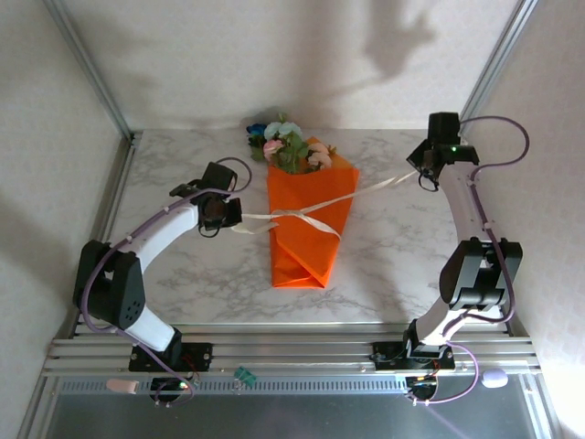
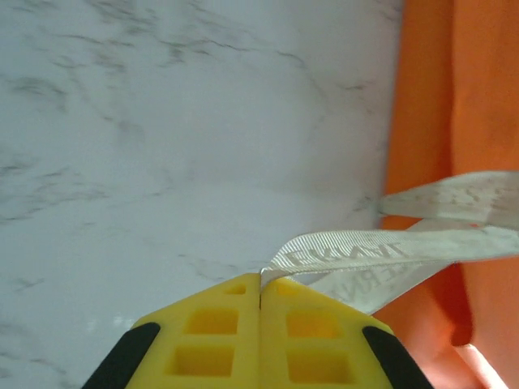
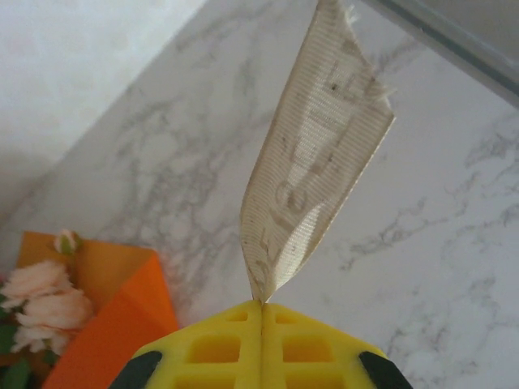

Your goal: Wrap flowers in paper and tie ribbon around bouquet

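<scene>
The left tool (image 2: 260, 285) and right tool (image 3: 261, 305) each pinch a ribbon (image 1: 377, 185) end beside the bouquet (image 1: 306, 233); uneven pulling may drag it or free an end.

Soft, even light fills the overhead view; faint grey shadows fall on the back wall (image 1: 393, 46) at upper right. In the wrist views the yellow fingers (image 2: 211, 332) at the bottom edge go soft, the ribbon (image 3: 312, 162) shows crisp weave, and the marble table (image 2: 122, 162) reads pale and evenly lit.
</scene>
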`<control>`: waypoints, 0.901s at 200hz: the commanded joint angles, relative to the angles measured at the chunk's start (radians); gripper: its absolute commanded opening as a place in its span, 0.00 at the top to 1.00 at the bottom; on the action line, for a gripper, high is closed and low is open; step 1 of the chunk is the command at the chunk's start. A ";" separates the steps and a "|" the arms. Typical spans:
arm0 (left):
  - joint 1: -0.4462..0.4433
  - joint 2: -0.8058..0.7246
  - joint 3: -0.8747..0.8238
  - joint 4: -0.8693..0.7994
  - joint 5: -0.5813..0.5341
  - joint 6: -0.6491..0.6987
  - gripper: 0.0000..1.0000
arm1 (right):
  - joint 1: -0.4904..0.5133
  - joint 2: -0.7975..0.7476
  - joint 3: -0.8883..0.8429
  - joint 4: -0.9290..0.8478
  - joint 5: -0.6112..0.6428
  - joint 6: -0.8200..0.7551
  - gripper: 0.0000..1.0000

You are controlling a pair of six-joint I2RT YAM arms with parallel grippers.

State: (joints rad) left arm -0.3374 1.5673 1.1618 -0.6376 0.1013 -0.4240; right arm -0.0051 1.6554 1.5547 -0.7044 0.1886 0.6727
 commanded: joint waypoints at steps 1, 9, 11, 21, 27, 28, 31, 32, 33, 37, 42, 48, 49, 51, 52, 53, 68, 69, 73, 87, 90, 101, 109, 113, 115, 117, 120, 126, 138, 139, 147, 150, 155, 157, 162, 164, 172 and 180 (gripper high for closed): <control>0.015 -0.033 0.032 -0.109 -0.144 -0.021 1.00 | -0.030 -0.004 -0.073 0.000 0.009 0.000 1.00; 0.030 -0.035 0.030 -0.111 -0.149 -0.028 1.00 | -0.045 0.000 -0.094 -0.002 0.007 -0.001 1.00; 0.034 -0.035 0.030 -0.111 -0.149 -0.029 1.00 | -0.049 0.000 -0.100 -0.003 0.006 -0.001 1.00; 0.052 -0.030 0.037 -0.122 -0.157 -0.035 1.00 | -0.069 0.003 -0.128 -0.003 0.000 0.002 1.00; 0.061 -0.026 0.044 -0.124 -0.153 -0.030 1.00 | -0.078 0.003 -0.145 -0.001 -0.002 0.002 1.00; 0.062 -0.026 0.046 -0.123 -0.152 -0.029 1.00 | -0.080 0.002 -0.148 0.000 -0.003 0.002 1.00; 0.067 -0.024 0.049 -0.122 -0.147 -0.026 1.00 | -0.083 0.001 -0.156 0.004 -0.003 0.002 1.00; 0.068 -0.023 0.050 -0.121 -0.146 -0.026 1.00 | -0.084 0.001 -0.159 0.004 -0.004 0.000 1.00; 0.068 -0.023 0.052 -0.121 -0.145 -0.025 1.00 | -0.085 0.001 -0.161 0.005 -0.004 0.000 1.00; 0.070 -0.019 0.058 -0.118 -0.143 -0.024 1.00 | -0.088 0.000 -0.172 0.009 -0.007 -0.001 1.00; 0.072 -0.011 0.067 -0.114 -0.133 -0.022 1.00 | -0.089 0.000 -0.183 0.009 -0.009 -0.002 1.00; 0.072 0.001 0.081 -0.114 -0.123 -0.020 1.00 | -0.089 0.001 -0.192 0.008 -0.009 -0.002 1.00; 0.072 0.003 0.084 -0.115 -0.122 -0.020 1.00 | -0.089 0.000 -0.195 0.007 -0.009 -0.002 1.00; 0.072 0.007 0.090 -0.115 -0.120 -0.020 1.00 | -0.090 0.002 -0.198 0.005 -0.010 0.000 1.00; 0.072 0.011 0.093 -0.116 -0.119 -0.021 1.00 | -0.089 0.003 -0.201 0.004 -0.010 0.002 1.00; 0.072 0.013 0.096 -0.117 -0.119 -0.021 1.00 | -0.090 0.003 -0.202 0.003 -0.011 0.003 1.00; 0.073 0.038 0.131 -0.114 -0.102 -0.027 1.00 | -0.092 0.002 -0.237 -0.006 -0.022 0.025 1.00; 0.074 0.040 0.133 -0.112 -0.102 -0.028 1.00 | -0.093 0.001 -0.240 -0.007 -0.022 0.027 1.00; 0.074 0.046 0.139 -0.107 -0.097 -0.032 1.00 | -0.092 -0.001 -0.251 -0.006 -0.024 0.031 1.00; 0.077 0.067 0.159 -0.084 -0.064 -0.046 1.00 | -0.091 -0.015 -0.307 0.012 -0.050 0.047 1.00; 0.077 0.072 0.165 -0.080 -0.056 -0.049 1.00 | -0.091 -0.018 -0.321 0.016 -0.056 0.050 1.00; 0.077 0.096 0.181 -0.061 -0.011 -0.062 1.00 | -0.091 -0.022 -0.367 0.029 -0.080 0.060 1.00; 0.077 0.113 0.186 -0.041 0.027 -0.068 1.00 | -0.091 -0.017 -0.394 0.037 -0.113 0.059 0.96; 0.077 0.123 0.190 -0.035 0.044 -0.070 1.00 | -0.091 -0.013 -0.405 0.040 -0.130 0.060 0.93; 0.077 0.130 0.194 -0.034 0.050 -0.072 1.00 | -0.091 -0.011 -0.410 0.041 -0.140 0.060 0.91; 0.077 0.138 0.198 -0.035 0.056 -0.073 1.00 | -0.090 -0.009 -0.414 0.044 -0.148 0.060 0.90; 0.077 0.147 0.204 -0.038 0.063 -0.074 1.00 | -0.089 -0.007 -0.421 0.047 -0.161 0.063 0.89; 0.077 0.166 0.218 -0.044 0.070 -0.077 1.00 | -0.083 -0.006 -0.436 0.049 -0.175 0.066 0.84; 0.077 0.207 0.248 -0.072 0.041 -0.089 1.00 | -0.064 -0.016 -0.456 0.051 -0.182 0.070 0.75; 0.077 0.211 0.251 -0.075 0.037 -0.090 1.00 | -0.063 -0.017 -0.457 0.051 -0.182 0.072 0.74; 0.077 0.230 0.268 -0.091 0.004 -0.098 0.88 | -0.046 -0.028 -0.462 0.046 -0.179 0.075 0.67; 0.077 0.236 0.273 -0.095 -0.007 -0.102 0.84 | -0.040 -0.032 -0.464 0.042 -0.178 0.079 0.65; 0.078 0.242 0.280 -0.101 -0.024 -0.110 0.79 | -0.030 -0.040 -0.465 0.036 -0.175 0.084 0.62; 0.077 0.243 0.282 -0.101 -0.032 -0.114 0.78 | -0.026 -0.044 -0.464 0.033 -0.173 0.087 0.61; 0.077 0.243 0.285 -0.103 -0.048 -0.126 0.77 | -0.020 -0.054 -0.466 0.025 -0.169 0.096 0.58; 0.077 0.242 0.287 -0.102 -0.054 -0.131 0.76 | -0.019 -0.059 -0.466 0.025 -0.170 0.100 0.57; 0.077 0.232 0.287 -0.103 -0.084 -0.155 0.71 | -0.016 -0.078 -0.474 0.020 -0.173 0.116 0.54; 0.080 0.220 0.290 -0.113 -0.123 -0.185 0.63 | -0.015 -0.099 -0.476 0.011 -0.169 0.128 0.52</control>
State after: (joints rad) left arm -0.2665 1.8141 1.4120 -0.6971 0.0883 -0.5278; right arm -0.0326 1.6371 1.0908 -0.6693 0.0292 0.7494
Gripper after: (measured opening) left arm 0.285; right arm 0.451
